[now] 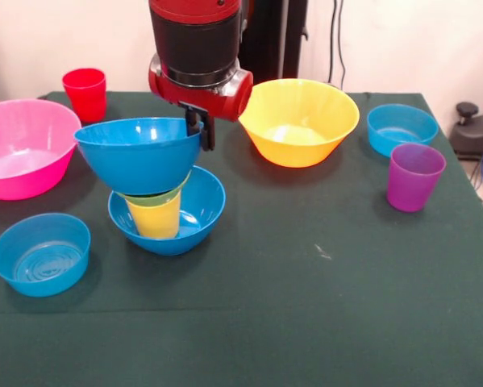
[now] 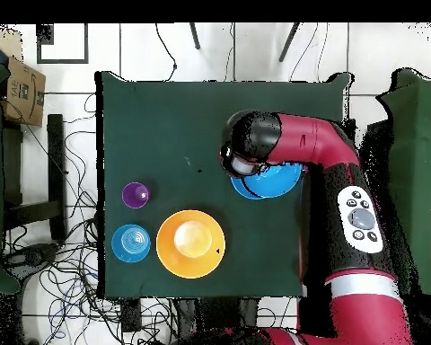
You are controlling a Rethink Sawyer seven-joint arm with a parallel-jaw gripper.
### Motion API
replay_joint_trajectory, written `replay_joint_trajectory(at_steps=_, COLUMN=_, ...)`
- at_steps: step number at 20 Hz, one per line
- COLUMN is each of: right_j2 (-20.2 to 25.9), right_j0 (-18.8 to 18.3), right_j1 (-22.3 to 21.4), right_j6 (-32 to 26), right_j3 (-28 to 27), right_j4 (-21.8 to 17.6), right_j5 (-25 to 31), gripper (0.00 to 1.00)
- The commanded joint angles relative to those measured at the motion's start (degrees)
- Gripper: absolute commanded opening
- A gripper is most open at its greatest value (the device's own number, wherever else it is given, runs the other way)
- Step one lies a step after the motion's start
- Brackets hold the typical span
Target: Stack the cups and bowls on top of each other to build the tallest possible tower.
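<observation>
Fingers (image 1: 199,129) clamped on the rim of the upper blue bowl (image 1: 139,153).
You see this bowl on the tower: green cup (image 1: 154,199), yellow cup (image 1: 156,219), blue base bowl (image 1: 194,211) on the counter (image 1: 322,306).

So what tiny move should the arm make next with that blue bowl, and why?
Probably open and lift straight up: the gripper pinches the rim of the glossy deep blue plastic bowl, which already seems to sit, slightly tilted, on the lime green cup over the yellow cup.
</observation>
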Motion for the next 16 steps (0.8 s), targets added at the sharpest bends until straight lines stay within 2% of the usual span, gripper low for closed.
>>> replay_joint_trajectory(at_steps=1, right_j2=0.0, right_j0=-0.6, right_j1=3.8, right_j6=-4.7, right_j3=2.4, right_j4=-3.6, right_j5=0.3, gripper=0.0)
replay_joint_trajectory(at_steps=2, right_j2=0.7, right_j0=-1.6, right_j1=4.3, right_j6=-4.6, right_j3=2.4, right_j4=-1.5, right_j5=2.7, gripper=0.0)
replay_joint_trajectory(at_steps=16, right_j2=0.8, right_j0=-1.6, right_j1=4.6, right_j6=-5.2, right_j3=1.2, right_j4=-2.3, right_j5=3.9, gripper=0.0)
